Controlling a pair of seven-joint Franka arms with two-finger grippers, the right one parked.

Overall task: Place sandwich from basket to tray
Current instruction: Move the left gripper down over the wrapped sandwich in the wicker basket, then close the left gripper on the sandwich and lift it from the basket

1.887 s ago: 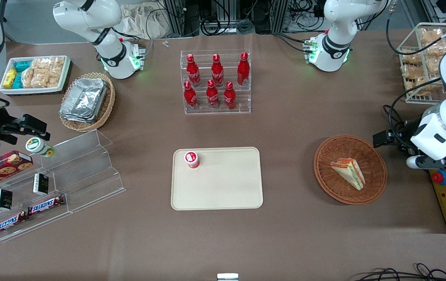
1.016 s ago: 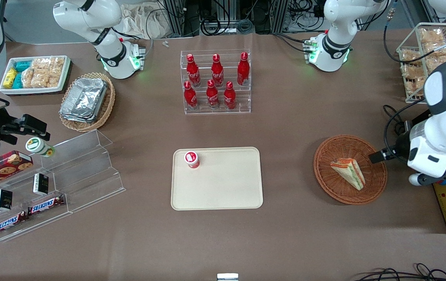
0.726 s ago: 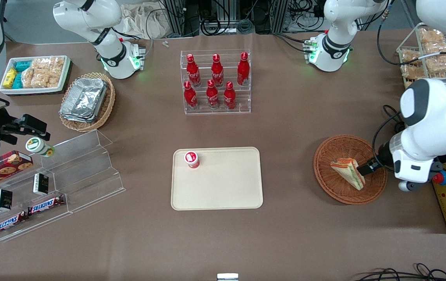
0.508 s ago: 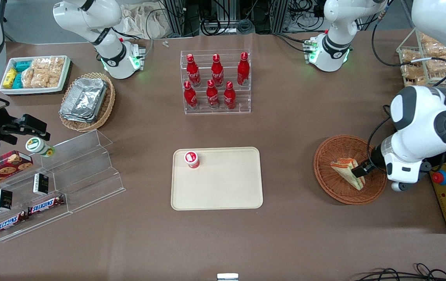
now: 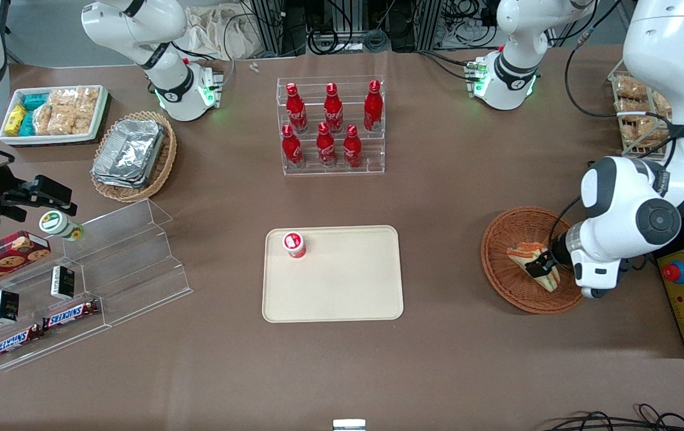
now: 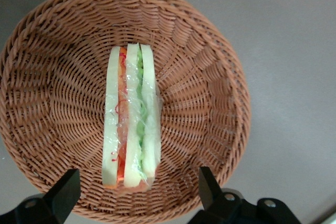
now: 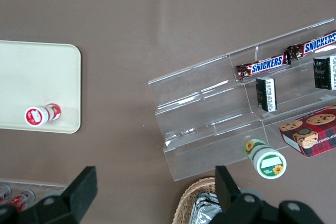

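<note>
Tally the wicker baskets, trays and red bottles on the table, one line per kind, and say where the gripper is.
Wicker baskets: 2
Trays: 2
Red bottles: 6
Total: 10
Gripper: open over the sandwich.

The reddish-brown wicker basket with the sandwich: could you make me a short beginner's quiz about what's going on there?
1. True or false: the triangular wrapped sandwich already lies on the beige plastic tray.
2. The left arm's gripper is: A) shut on the sandwich, B) open above it, C) over the tray.
3. What small thing stands on the tray?

Key: 1. False; it lies in the round reddish-brown wicker basket. 2. B. 3. A red-and-white cup.
</note>
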